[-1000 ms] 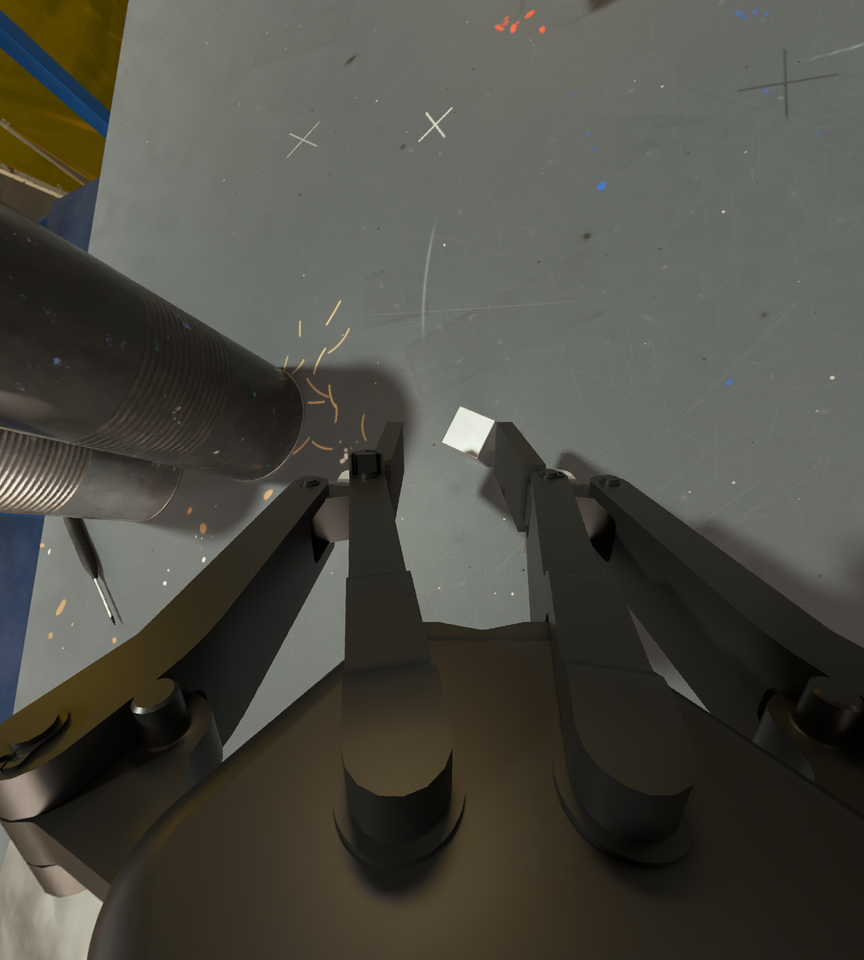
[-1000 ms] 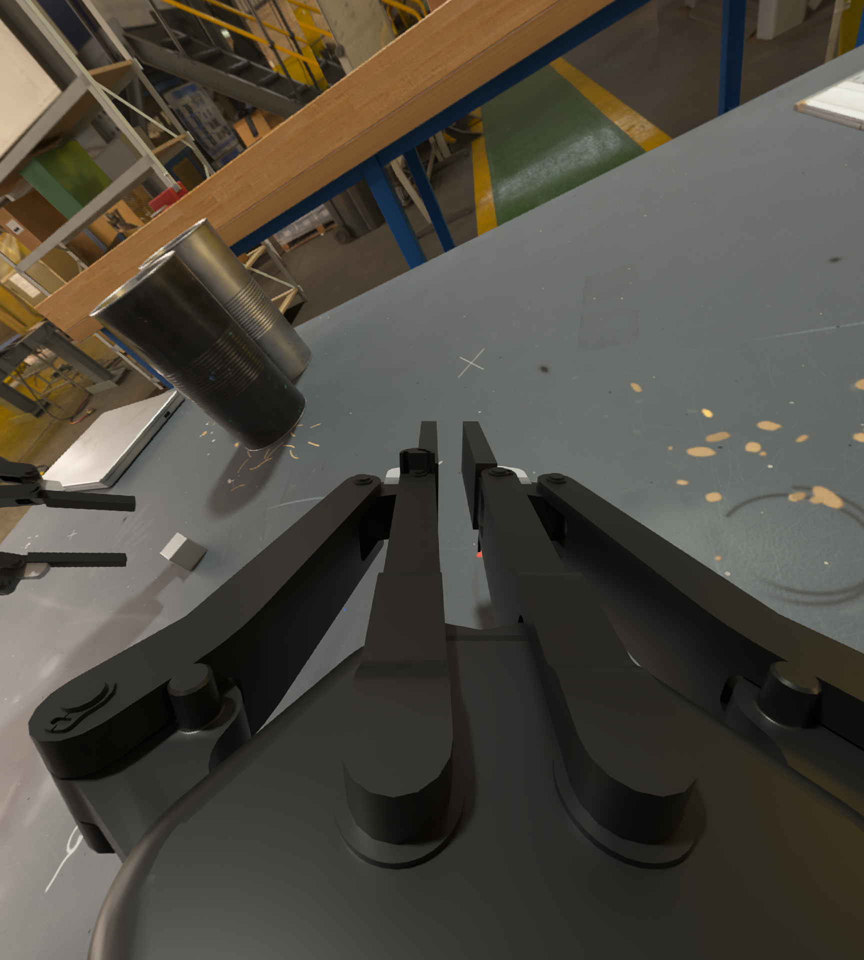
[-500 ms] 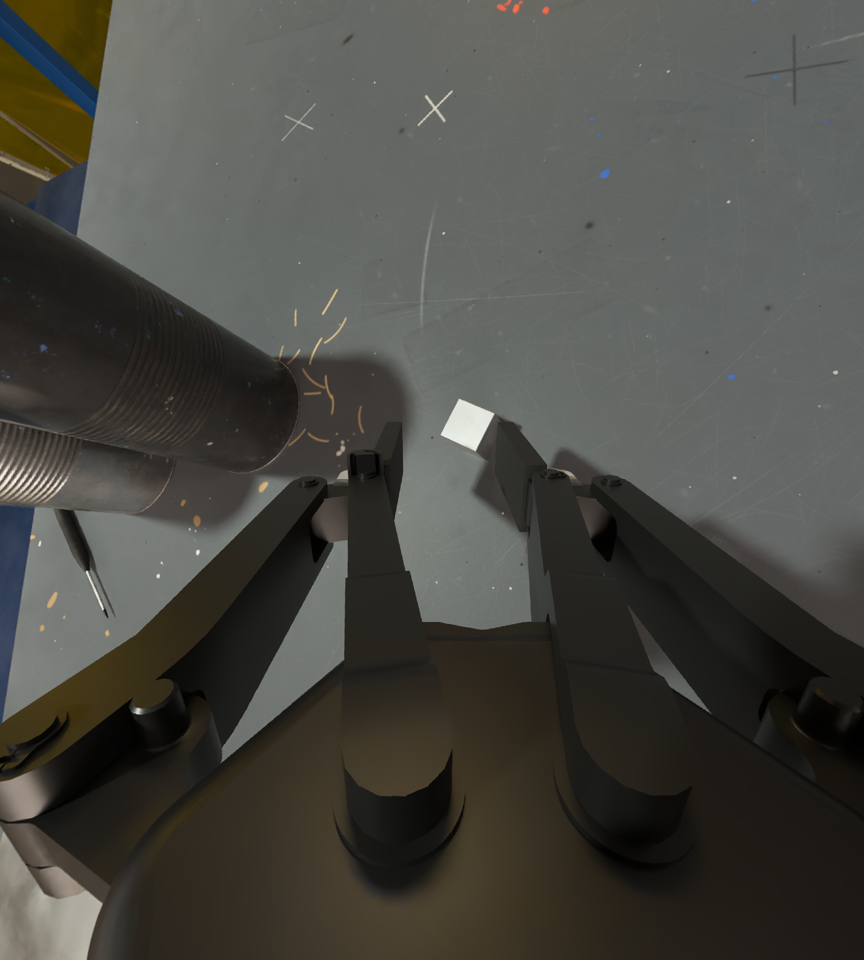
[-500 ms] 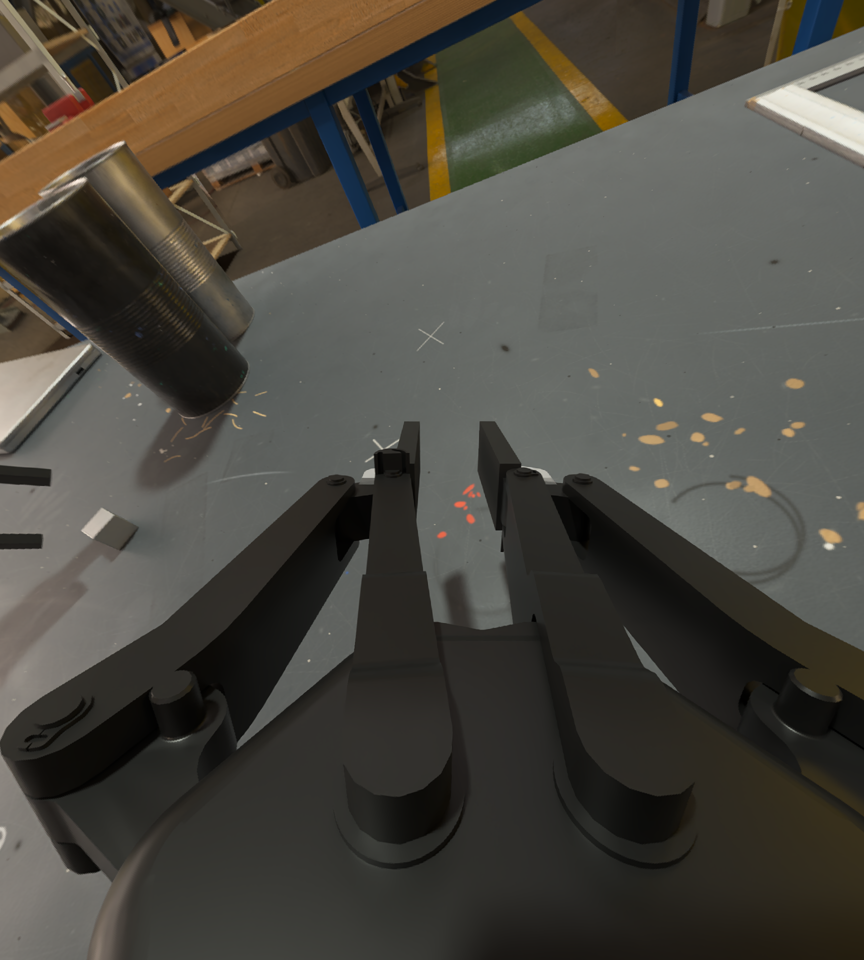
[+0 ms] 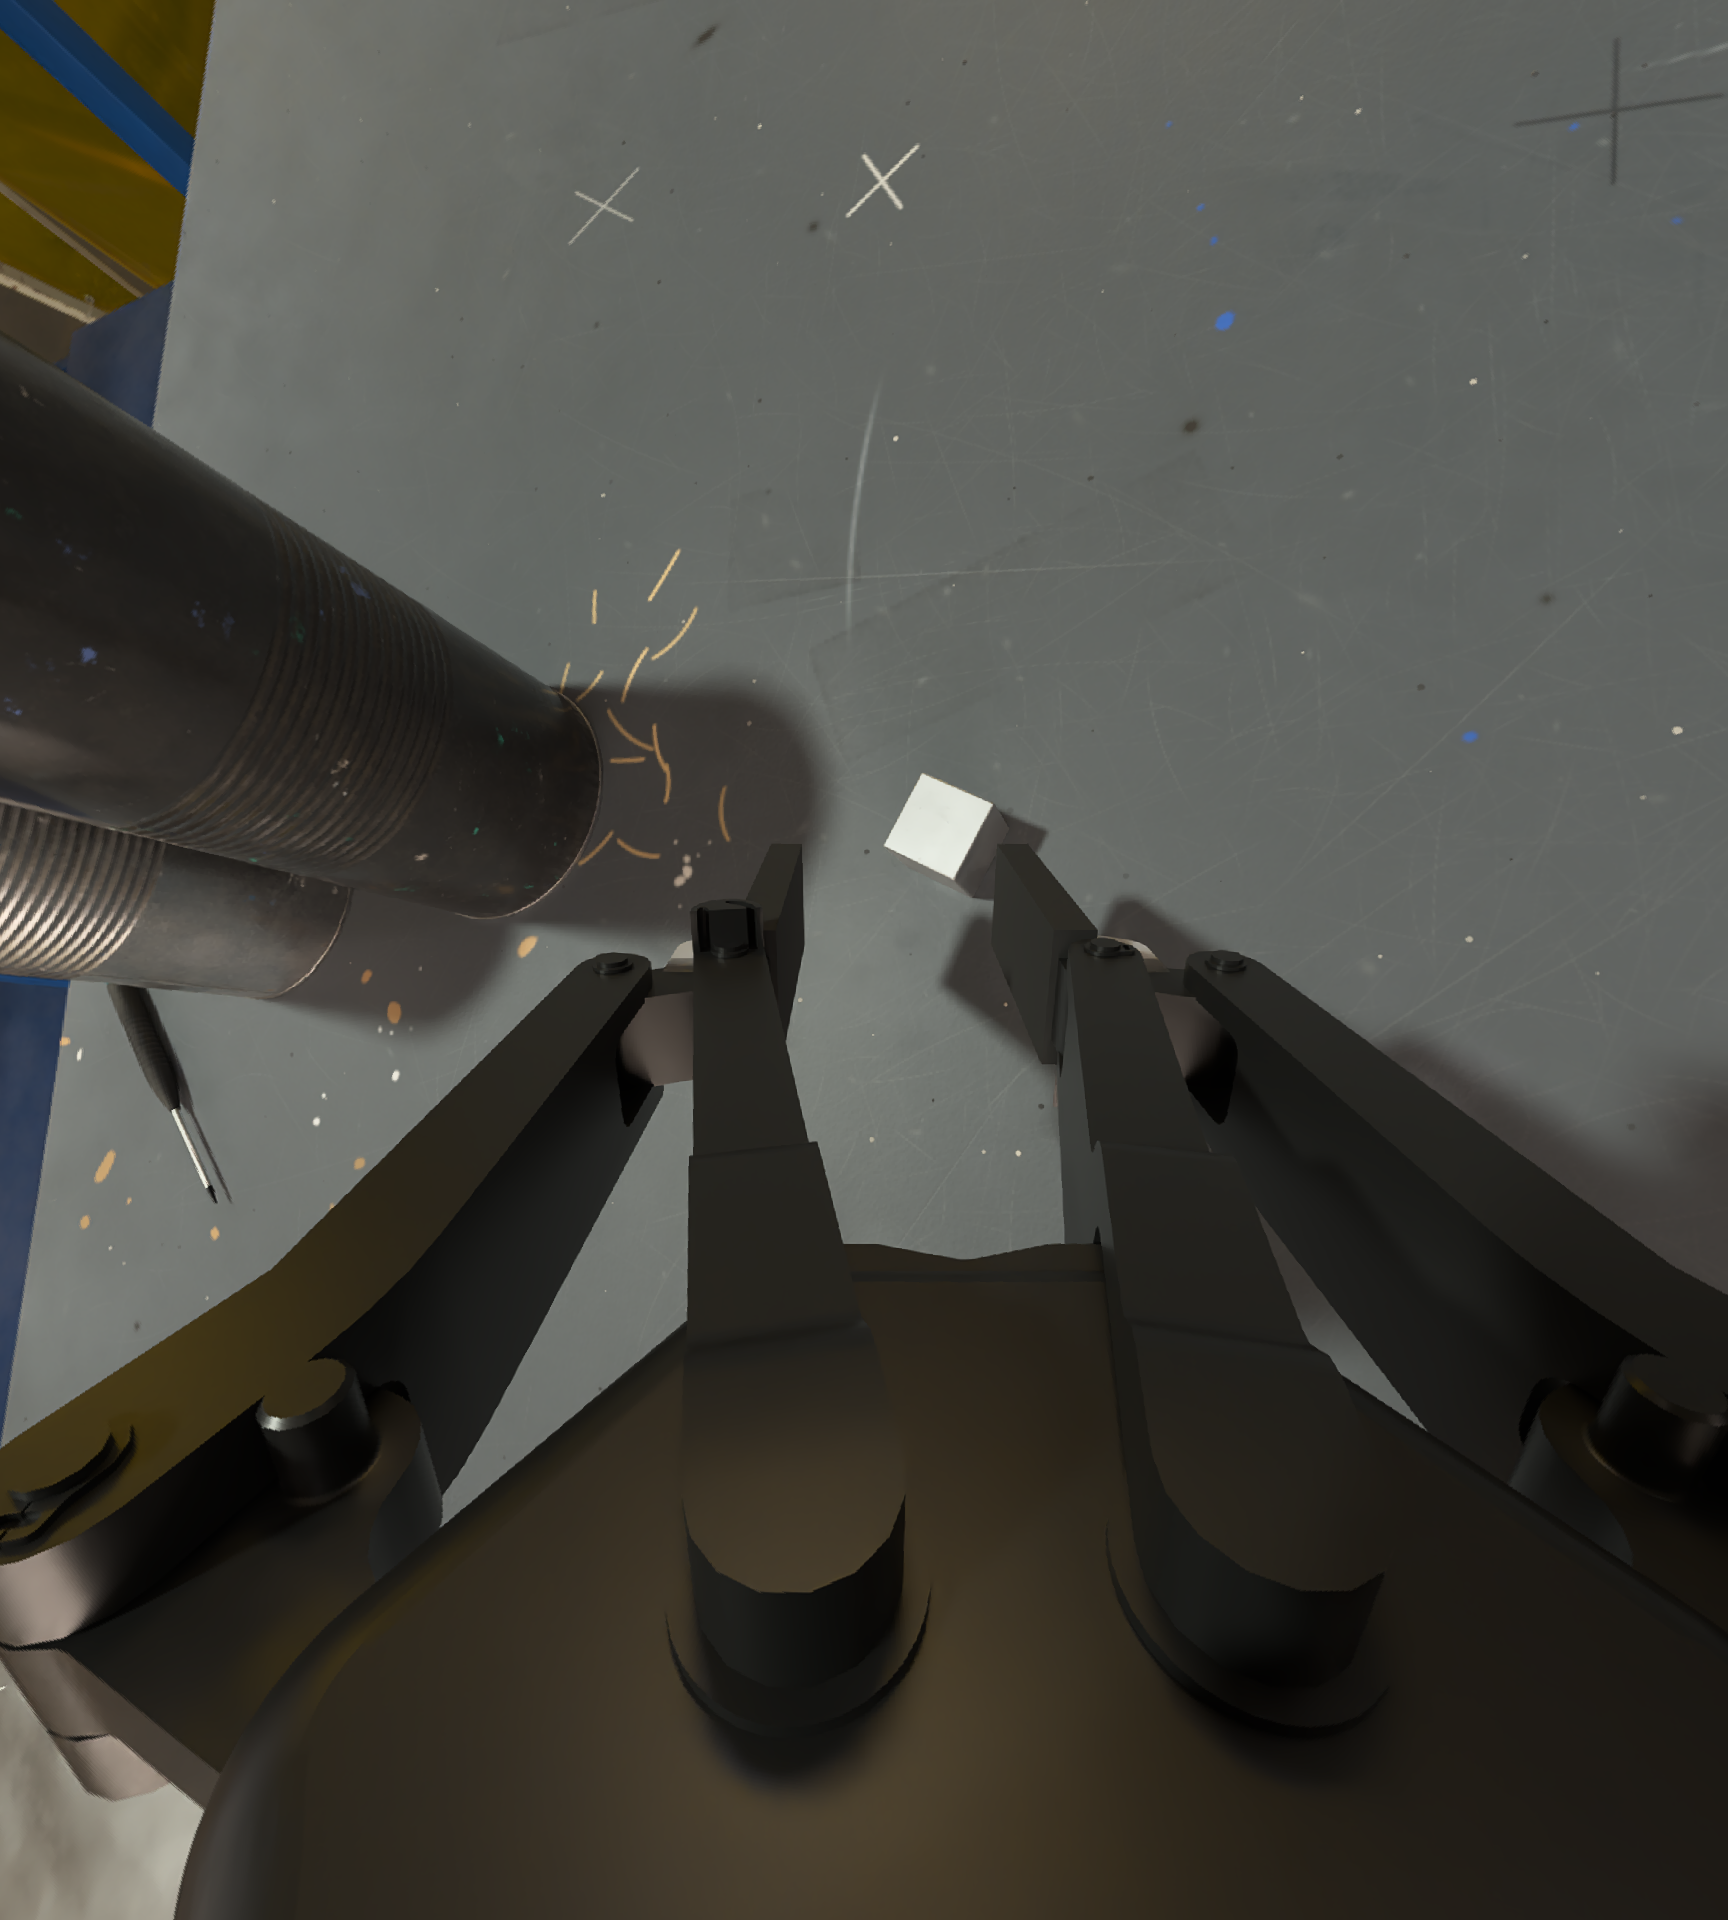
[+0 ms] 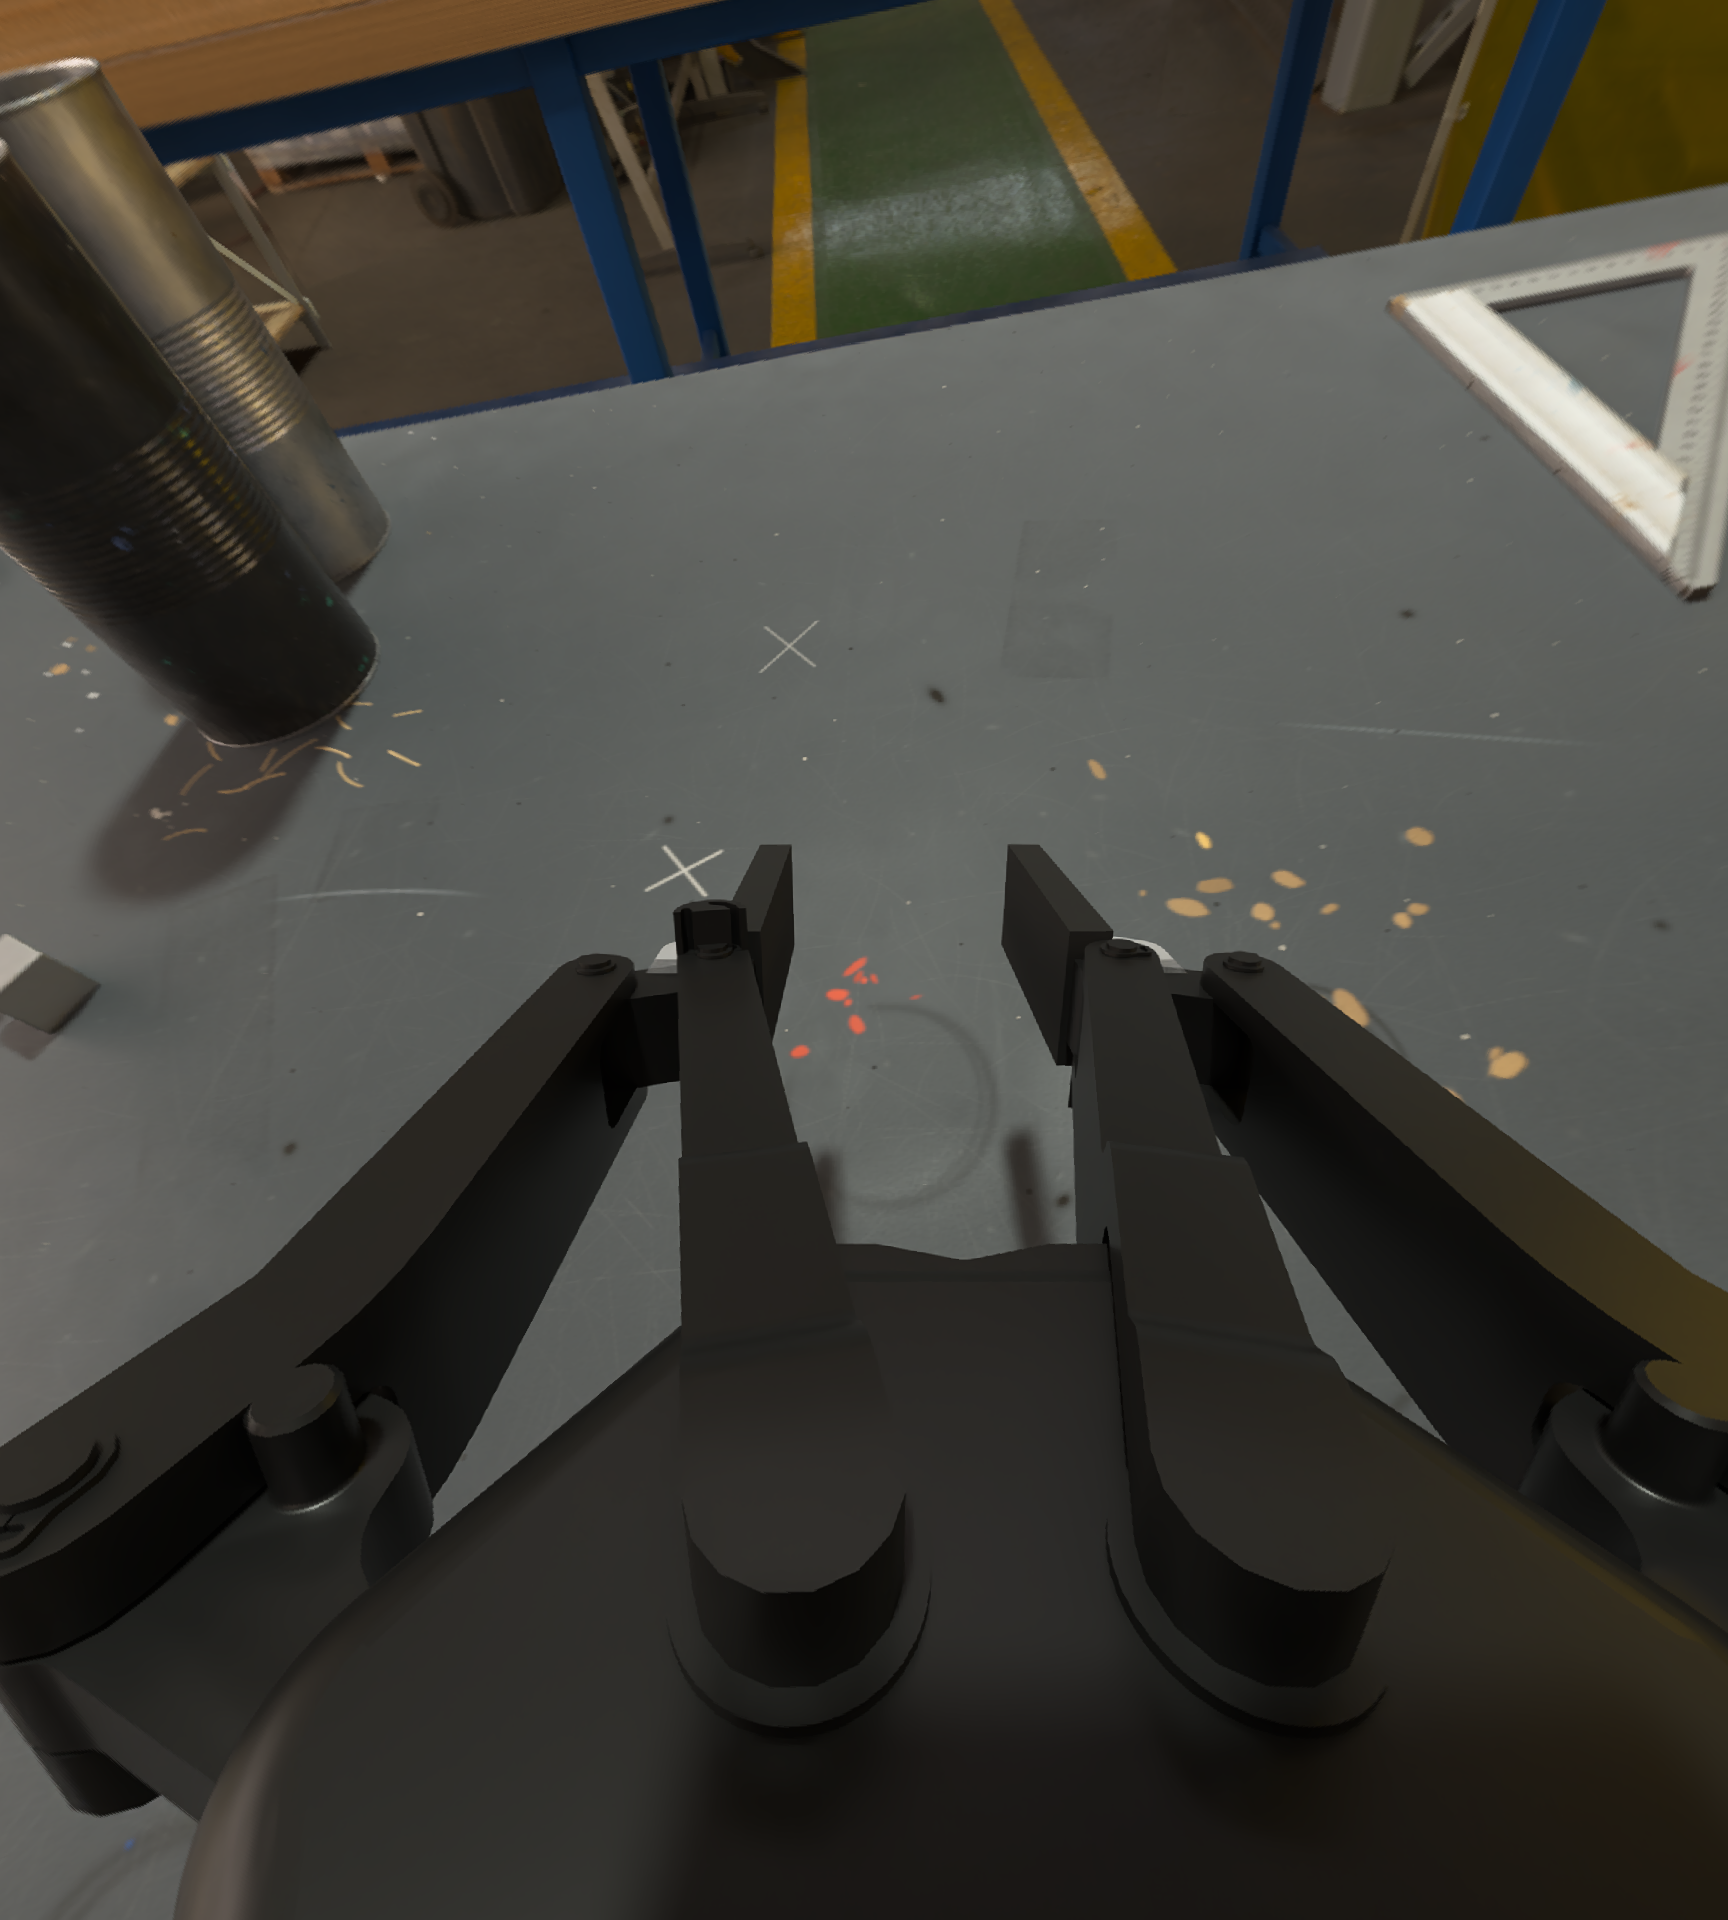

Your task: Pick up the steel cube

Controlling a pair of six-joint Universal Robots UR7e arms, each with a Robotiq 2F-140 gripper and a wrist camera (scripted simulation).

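Observation:
The steel cube (image 5: 938, 831) is small, pale and shiny, and rests on the grey table (image 5: 1255, 520). In the left wrist view it lies just ahead of my left gripper (image 5: 896, 883), close to the tip of the right finger (image 5: 1031, 904). The left gripper is open and empty, pointing down at the table. In the right wrist view the cube (image 6: 18, 982) lies far to the left of my right gripper (image 6: 896, 899). The right gripper is open and empty above red paint flecks (image 6: 844, 1003).
Two tall ribbed metal cylinders (image 5: 216, 707) stand left of the cube; they also show in the right wrist view (image 6: 112, 457). A thin pointed scriber (image 5: 169, 1091) lies near the left table edge. A metal triangle square (image 6: 1629, 395) lies at the far right. The table's far edge (image 6: 839, 358) drops to the workshop floor.
My right gripper has opened from nearly shut and turned right, bringing the triangle square into view. My left gripper has barely shifted; the cube stays just ahead of its right finger.

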